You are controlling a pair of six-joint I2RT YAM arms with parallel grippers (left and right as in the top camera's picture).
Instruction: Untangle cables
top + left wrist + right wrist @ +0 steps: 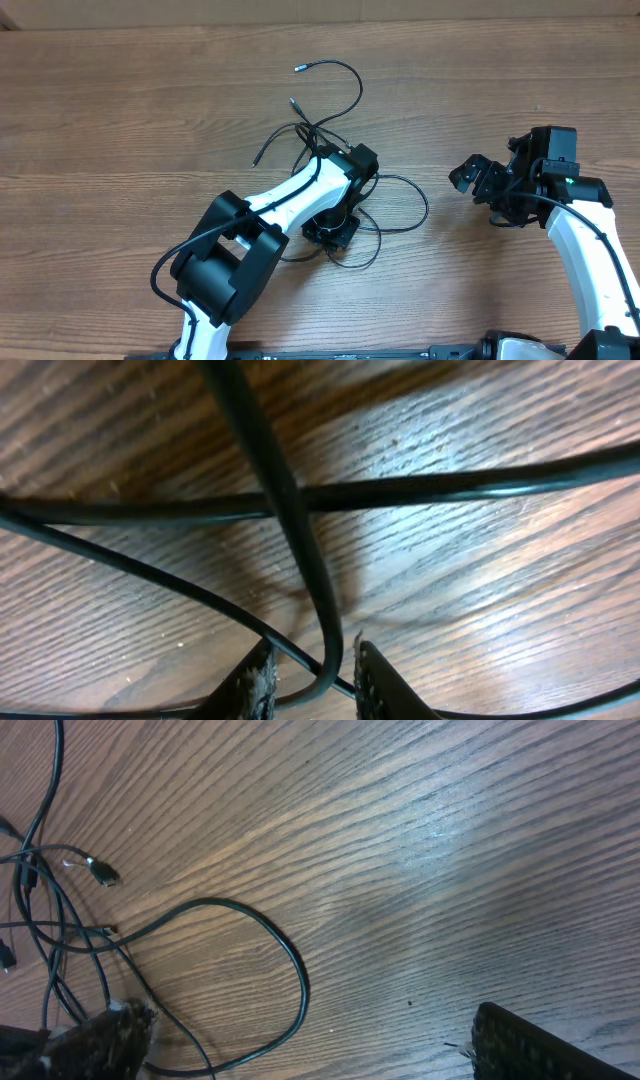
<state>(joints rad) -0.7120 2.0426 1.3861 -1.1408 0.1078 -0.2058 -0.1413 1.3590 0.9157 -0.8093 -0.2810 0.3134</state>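
Cables (pixel 312 130): thin black cords, loosely tangled at the middle of the wooden table (pixel 120 120), silver-tipped ends pointing toward the far edge. My left gripper (pixel 315 682): down on the tangle, jaws narrowly parted, one strand running between them. My right gripper (pixel 478 178): jaws spread wide, holding nothing, just right of the outermost loop.

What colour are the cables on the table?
The cables are black; the left wrist view shows this best.
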